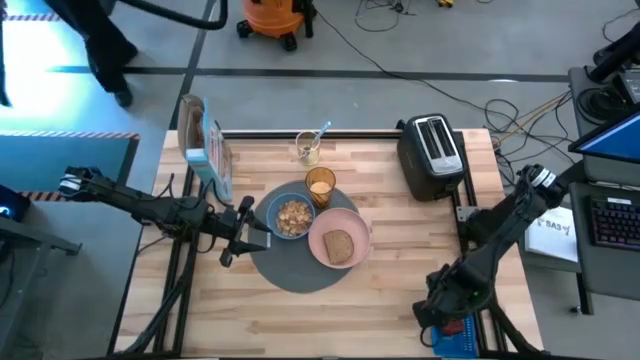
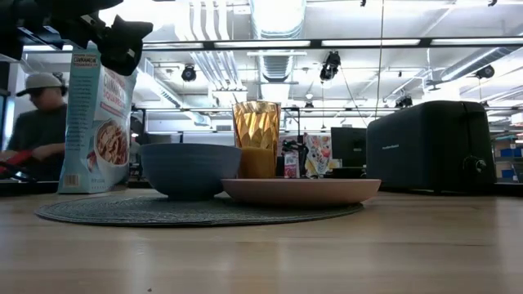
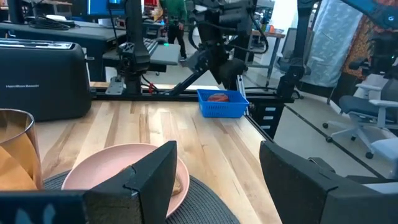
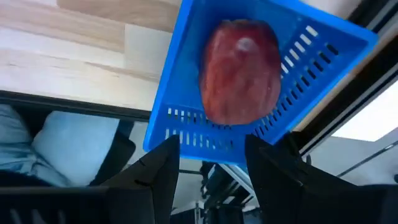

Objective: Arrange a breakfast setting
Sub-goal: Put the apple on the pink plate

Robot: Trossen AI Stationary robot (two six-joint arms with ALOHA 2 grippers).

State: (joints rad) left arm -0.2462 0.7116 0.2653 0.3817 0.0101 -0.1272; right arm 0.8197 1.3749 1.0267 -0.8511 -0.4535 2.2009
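- The small red food piece (image 4: 239,71) is lying in a blue basket (image 4: 261,87) at the bench's near right corner. It is looking rounded, smooth and light, probably a little slippery — I would judge it best taken across its middle from above, clear of the basket's slotted walls.
- The right gripper (image 4: 211,165) is hanging just over that basket, its jaws standing partly apart and gripping nothing.
- The left gripper (image 3: 217,180) is waiting beside the dark-grey mat (image 1: 290,270), jaws partly open and empty.
- On the mat the blue bowl (image 1: 292,215), pink plate (image 1: 328,232) with its toast slice (image 1: 341,246) and the amber tumbler (image 1: 320,185) are sitting close together — little free room for setting anything down.
- The bench (image 1: 400,250) is pale wood, flat and dry; a black toaster (image 1: 432,152) and a cereal box (image 1: 205,150) are standing behind, and a person (image 2: 37,122) is working beyond.
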